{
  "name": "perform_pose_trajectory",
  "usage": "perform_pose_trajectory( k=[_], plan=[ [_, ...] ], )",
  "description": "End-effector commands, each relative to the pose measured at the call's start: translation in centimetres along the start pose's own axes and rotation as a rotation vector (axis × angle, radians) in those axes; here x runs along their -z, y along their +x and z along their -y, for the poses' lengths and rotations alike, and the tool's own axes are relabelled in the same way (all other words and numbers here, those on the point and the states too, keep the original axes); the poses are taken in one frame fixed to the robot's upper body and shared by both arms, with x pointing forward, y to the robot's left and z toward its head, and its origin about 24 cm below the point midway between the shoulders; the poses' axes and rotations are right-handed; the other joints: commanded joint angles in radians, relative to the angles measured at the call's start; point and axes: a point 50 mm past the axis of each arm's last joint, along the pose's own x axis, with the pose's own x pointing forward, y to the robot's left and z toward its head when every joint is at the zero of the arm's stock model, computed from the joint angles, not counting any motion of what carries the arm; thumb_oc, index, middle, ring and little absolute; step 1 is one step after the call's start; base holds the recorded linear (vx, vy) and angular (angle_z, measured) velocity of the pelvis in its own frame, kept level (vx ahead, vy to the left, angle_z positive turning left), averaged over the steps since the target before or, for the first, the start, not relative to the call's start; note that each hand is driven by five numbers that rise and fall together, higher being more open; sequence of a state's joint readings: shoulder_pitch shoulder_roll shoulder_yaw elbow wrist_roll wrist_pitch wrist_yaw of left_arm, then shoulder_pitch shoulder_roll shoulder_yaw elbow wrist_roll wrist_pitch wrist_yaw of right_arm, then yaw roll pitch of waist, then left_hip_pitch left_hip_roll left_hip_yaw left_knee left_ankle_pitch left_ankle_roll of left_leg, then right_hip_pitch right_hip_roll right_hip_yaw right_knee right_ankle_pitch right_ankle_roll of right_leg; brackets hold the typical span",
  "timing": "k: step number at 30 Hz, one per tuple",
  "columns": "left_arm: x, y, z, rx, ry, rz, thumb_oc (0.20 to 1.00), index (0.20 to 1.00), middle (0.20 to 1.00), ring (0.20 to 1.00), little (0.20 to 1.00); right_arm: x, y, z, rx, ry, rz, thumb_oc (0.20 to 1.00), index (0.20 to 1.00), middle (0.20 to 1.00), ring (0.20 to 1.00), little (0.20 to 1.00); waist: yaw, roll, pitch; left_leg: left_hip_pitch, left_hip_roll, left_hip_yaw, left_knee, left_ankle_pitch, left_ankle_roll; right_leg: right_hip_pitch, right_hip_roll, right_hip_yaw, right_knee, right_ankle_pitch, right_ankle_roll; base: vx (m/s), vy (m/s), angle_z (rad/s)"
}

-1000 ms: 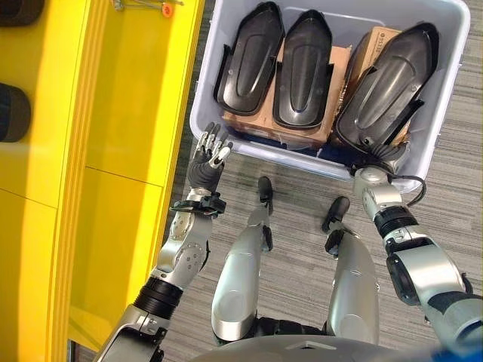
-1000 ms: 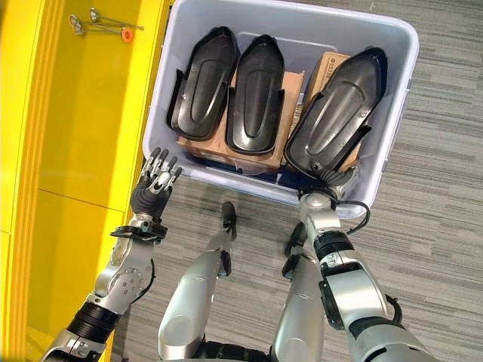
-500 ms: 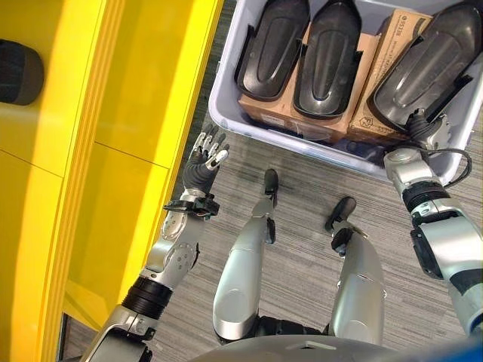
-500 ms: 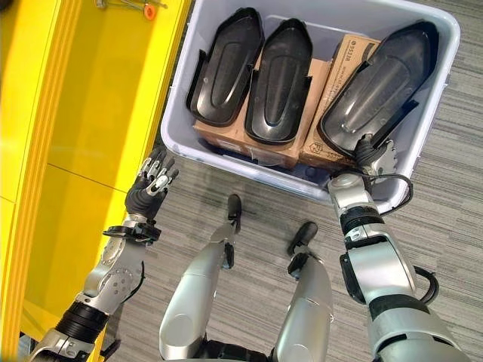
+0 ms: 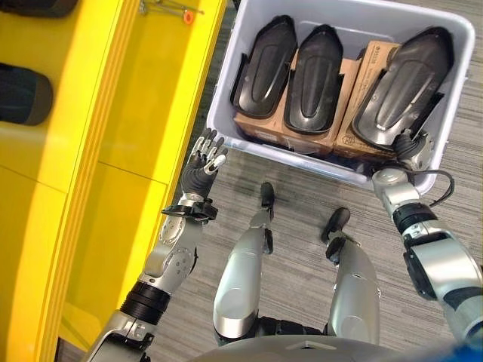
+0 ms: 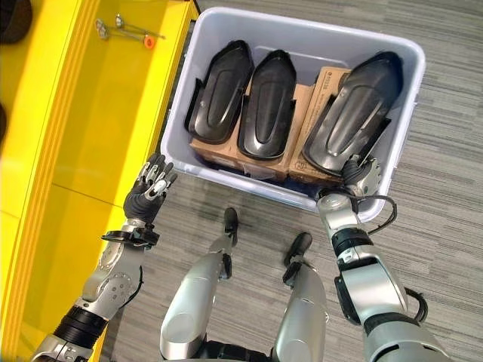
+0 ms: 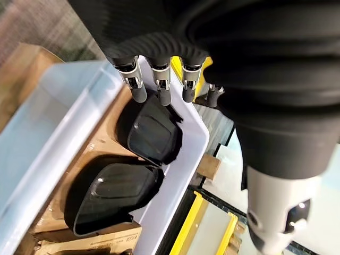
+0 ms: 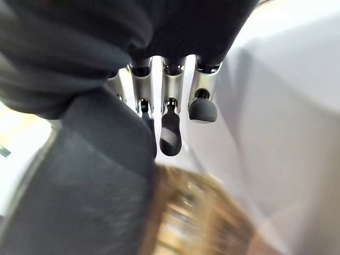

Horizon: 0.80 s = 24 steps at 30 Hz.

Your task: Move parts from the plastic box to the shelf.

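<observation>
Shelf (image 5: 128, 98) in yellow stands at our left side, and some dark objects (image 5: 23, 94) lie on its far left level. Next we see our left hand (image 5: 202, 162), which hangs over the floor between the shelf and the plastic box (image 5: 226, 83); its fingers are loosely spread and it holds nothing.

In the box three black parts lie on cardboard cartons (image 5: 317, 136): a left part (image 5: 264, 68), a middle part (image 5: 317, 79) and a right part (image 5: 400, 87) which lies slanted, its top end towards the far right corner.

Our right hand (image 6: 361, 175) is at the near right corner, with fingers closed on the lower end of the right part. They already grip it.

For a good grasp, we think the fingers should be under the part's rim and the thumb over it before lifting, because the shell looks smooth and may slip. The lift should clear the box wall.
</observation>
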State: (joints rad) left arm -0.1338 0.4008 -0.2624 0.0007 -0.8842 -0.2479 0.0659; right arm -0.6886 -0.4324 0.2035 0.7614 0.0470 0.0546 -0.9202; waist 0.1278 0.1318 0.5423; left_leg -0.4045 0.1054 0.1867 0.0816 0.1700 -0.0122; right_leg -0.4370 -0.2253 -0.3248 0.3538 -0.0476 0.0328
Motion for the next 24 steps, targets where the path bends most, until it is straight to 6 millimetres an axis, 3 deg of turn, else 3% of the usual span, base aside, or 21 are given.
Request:
perform_pose_trajectory(
  k=[1,2,6,11,16,19,21,24],
  plan=[
    [-1.1,-0.2,0.9,0.049,-0.044,0.096,1.0,1.0,1.0,1.0,1.0,-2.2,0.0,1.0,0.112,0.028,0.209,0.2,0.2,0.2,0.2,0.2,-0.002,-0.017,-0.022,0.089,0.006,0.019,0.022,-0.115,-0.028,0.084,-0.02,0.018,-0.068,0.035,0.085,0.08,0.003,-0.27],
    [-0.9,-0.9,0.2,0.017,-0.048,0.107,1.0,1.0,1.0,1.0,1.0,-2.5,-2.0,1.1,0.107,0.021,0.308,0.2,0.2,0.2,0.2,0.2,-0.029,-0.027,-0.022,0.173,0.011,0.029,-0.019,-0.11,-0.032,0.167,-0.009,0.029,-0.105,0.033,0.084,0.1,0.009,-0.23],
    [-0.2,-2.1,-1.0,-0.013,-0.052,0.099,1.0,1.0,1.0,1.0,1.0,-1.5,-3.1,2.0,0.104,0.032,0.329,0.2,0.2,0.2,0.2,0.2,-0.049,-0.024,-0.036,0.274,0.016,0.04,-0.074,-0.096,-0.042,0.273,-0.004,0.027,-0.146,0.03,0.081,0.1,0.026,-0.21],
    [0.4,-2.9,-1.8,-0.04,-0.05,0.076,1.0,1.0,1.0,1.0,1.0,-1.0,-3.6,2.1,0.081,0.021,0.324,0.2,0.2,0.2,0.2,0.2,-0.046,-0.021,-0.081,0.322,0.019,0.043,-0.097,-0.093,-0.047,0.336,-0.006,0.012,-0.169,0.021,0.075,0.1,0.018,-0.02],
    [0.9,-4.2,-2.6,-0.083,-0.037,0.04,1.0,1.0,1.0,1.0,1.0,-0.5,-4.8,1.3,-0.052,0.076,0.294,0.2,0.2,0.2,0.2,0.2,-0.028,-0.028,-0.137,0.377,0.022,0.033,-0.107,-0.09,-0.049,0.413,-0.005,-0.01,-0.188,0.016,0.069,0.12,0.017,0.06],
    [1.1,-4.9,-3.0,-0.116,-0.025,0.027,1.0,1.0,1.0,1.0,1.0,-0.5,-5.9,0.6,-0.176,0.138,0.287,0.2,0.2,0.2,0.2,0.2,-0.019,-0.036,-0.166,0.406,0.025,0.026,-0.116,-0.084,-0.051,0.452,-0.002,-0.021,-0.202,0.016,0.067,0.12,0.042,0.07],
    [1.2,-6.1,-3.8,-0.167,0.001,0.013,1.0,1.0,1.0,1.0,1.0,-1.1,-8.4,-0.4,-0.408,0.266,0.28,0.2,0.2,0.2,0.2,0.2,-0.003,-0.053,-0.205,0.432,0.027,0.015,-0.128,-0.079,-0.053,0.496,0.0,-0.039,-0.225,0.018,0.066,0.16,0.101,0.06],
    [1.2,-6.8,-4.2,-0.2,0.016,0.005,1.0,1.0,1.0,1.0,1.0,-1.4,-10.1,-1.0,-0.54,0.341,0.259,0.2,0.2,0.2,0.2,0.2,0.009,-0.066,-0.227,0.448,0.027,0.009,-0.135,-0.078,-0.052,0.523,0.0,-0.054,-0.244,0.024,0.068,0.07,0.079,0.11]
  ],
)
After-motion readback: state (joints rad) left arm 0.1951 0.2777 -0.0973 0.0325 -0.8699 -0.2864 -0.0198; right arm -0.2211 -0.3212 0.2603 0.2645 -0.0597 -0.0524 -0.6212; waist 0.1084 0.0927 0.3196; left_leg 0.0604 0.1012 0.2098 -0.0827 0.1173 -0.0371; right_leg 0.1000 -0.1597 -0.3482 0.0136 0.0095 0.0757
